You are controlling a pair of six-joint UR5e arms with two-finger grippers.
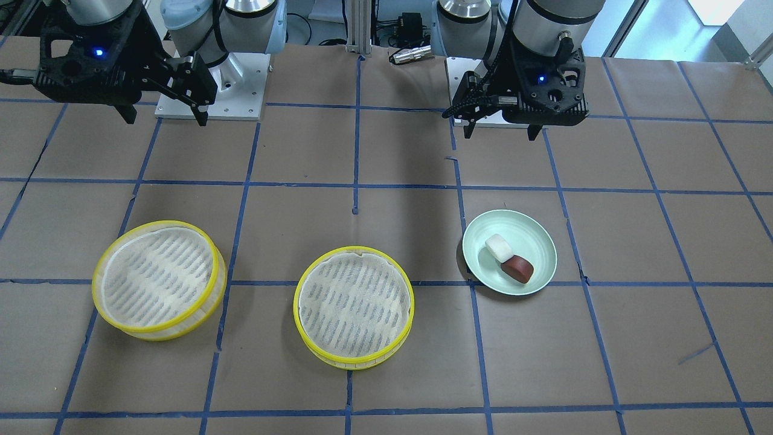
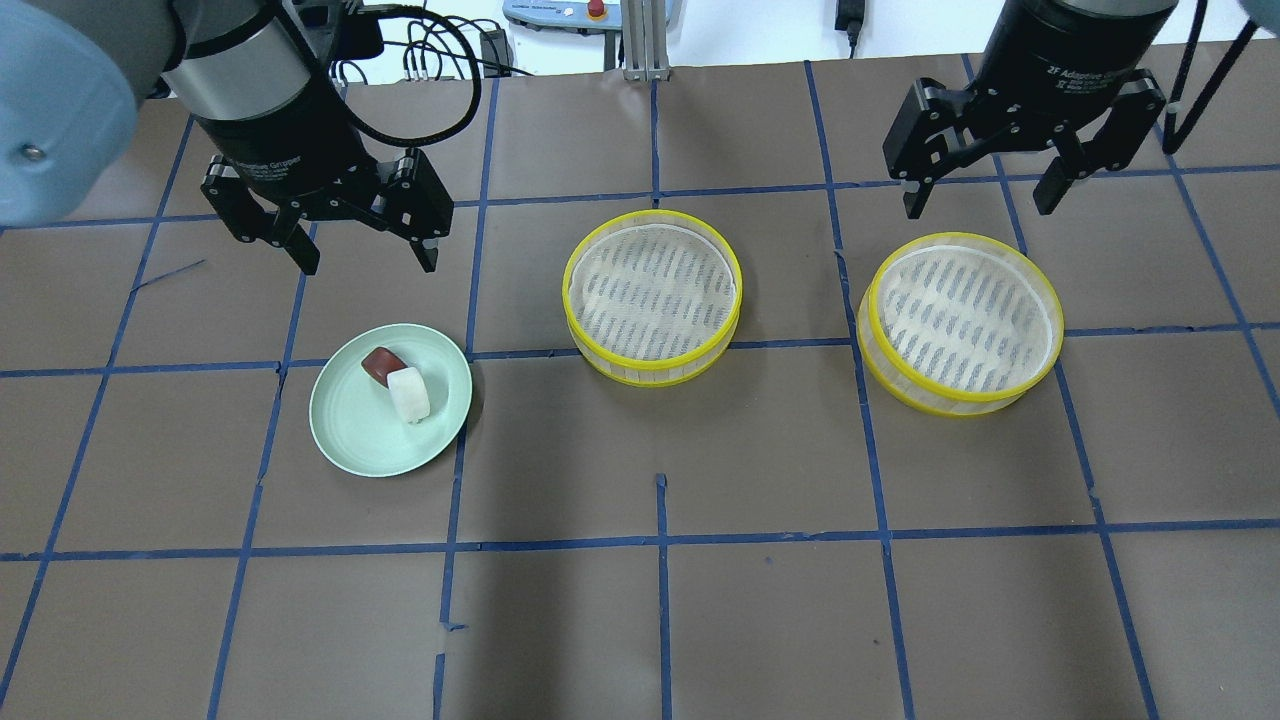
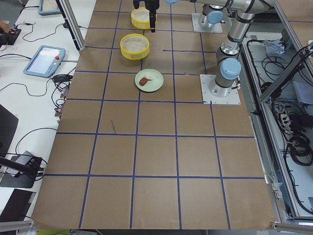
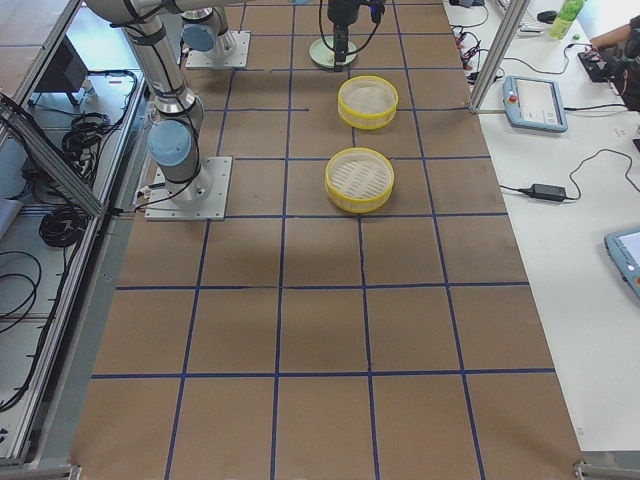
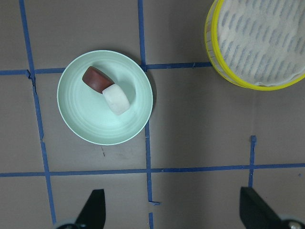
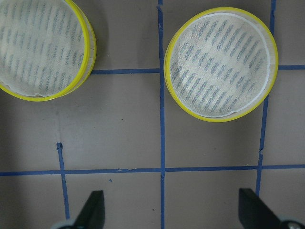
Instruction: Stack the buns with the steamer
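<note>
A white bun (image 2: pixel 408 395) and a glossy reddish-brown bun (image 2: pixel 381 365) lie touching on a pale green plate (image 2: pixel 350 432). Two yellow-rimmed steamer trays stand apart and empty: one at the table's middle (image 2: pixel 652 290), one towards my right (image 2: pixel 962 318). My left gripper (image 2: pixel 370 262) hangs open and empty above the table, just beyond the plate. My right gripper (image 2: pixel 978 205) hangs open and empty just beyond the right tray. The left wrist view shows the plate (image 5: pixel 86 125), both buns (image 5: pixel 117 99) and part of the middle tray (image 5: pixel 259 43). The right wrist view shows both trays (image 6: pixel 220 62).
The table is covered in brown paper with a blue tape grid (image 2: pixel 660 540). The arm bases stand on metal plates at the table's robot-side edge (image 1: pixel 211 109). Tablets and cables lie beyond the table's far edge (image 4: pixel 535 100).
</note>
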